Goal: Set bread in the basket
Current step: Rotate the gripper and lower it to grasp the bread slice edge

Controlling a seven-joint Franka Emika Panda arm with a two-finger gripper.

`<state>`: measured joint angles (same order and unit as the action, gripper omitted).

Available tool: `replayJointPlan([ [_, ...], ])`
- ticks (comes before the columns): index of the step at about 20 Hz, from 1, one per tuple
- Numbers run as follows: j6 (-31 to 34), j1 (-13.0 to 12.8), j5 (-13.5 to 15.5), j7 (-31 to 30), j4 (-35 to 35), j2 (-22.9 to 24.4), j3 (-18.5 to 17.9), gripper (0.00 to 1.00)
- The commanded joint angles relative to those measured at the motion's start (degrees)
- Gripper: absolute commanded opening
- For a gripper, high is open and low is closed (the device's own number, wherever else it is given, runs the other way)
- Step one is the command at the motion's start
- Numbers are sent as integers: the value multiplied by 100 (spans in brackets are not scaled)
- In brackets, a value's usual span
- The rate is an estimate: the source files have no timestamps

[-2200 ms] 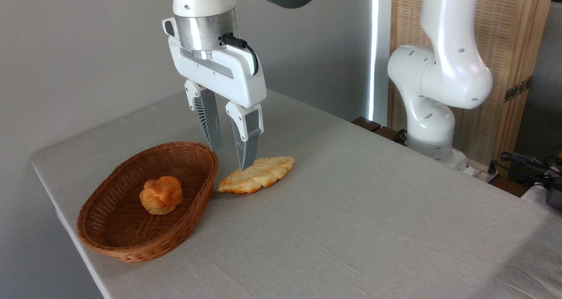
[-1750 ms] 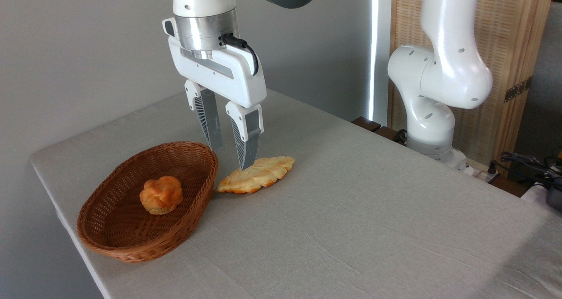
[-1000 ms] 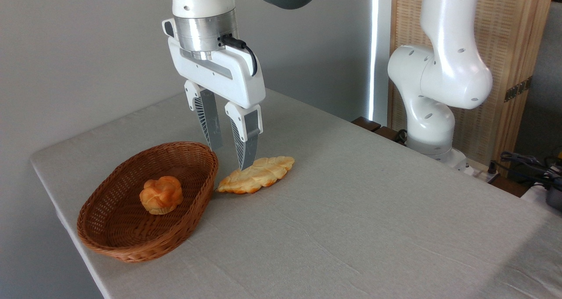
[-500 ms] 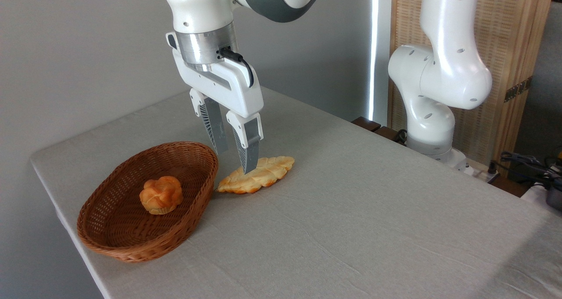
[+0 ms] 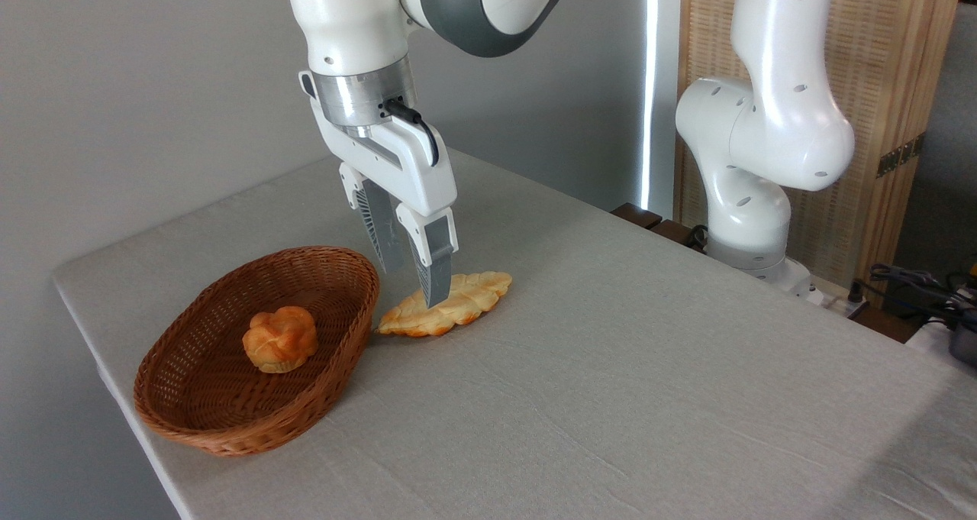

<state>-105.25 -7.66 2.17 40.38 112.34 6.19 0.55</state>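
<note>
Lowered claw (image 5: 416, 287) open, straddling bread (image 5: 450, 312)

We see the gripper (image 5: 416, 285) lower than before and shifted slightly right, its wrist now turned so the two fingers overlap more. The near fingertip (image 5: 436, 295) now crosses in front of the bread (image 5: 458, 306).

No legible text or labels

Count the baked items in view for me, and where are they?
2. A round bun sits inside the basket; the leaf-shaped bread lies on the table just right of it. Nothing seems hidden.
</note>
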Motion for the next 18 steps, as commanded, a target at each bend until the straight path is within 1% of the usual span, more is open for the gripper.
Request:
replayJointPlan([
  [1,-242,-191,21,199,455,259,-38,100],
  [5,-557,-463,21,435,929,295,-46,100],
  [7,-873,-674,29,445,1192,295,-47,100],
  [10,-1199,-885,38,436,1492,277,-47,100],
  [14,-1252,-921,56,436,1545,198,-47,100],
  [16,-1358,-930,248,436,1545,137,-47,100],
  [18,-1358,-939,249,436,1545,93,-47,100],
])
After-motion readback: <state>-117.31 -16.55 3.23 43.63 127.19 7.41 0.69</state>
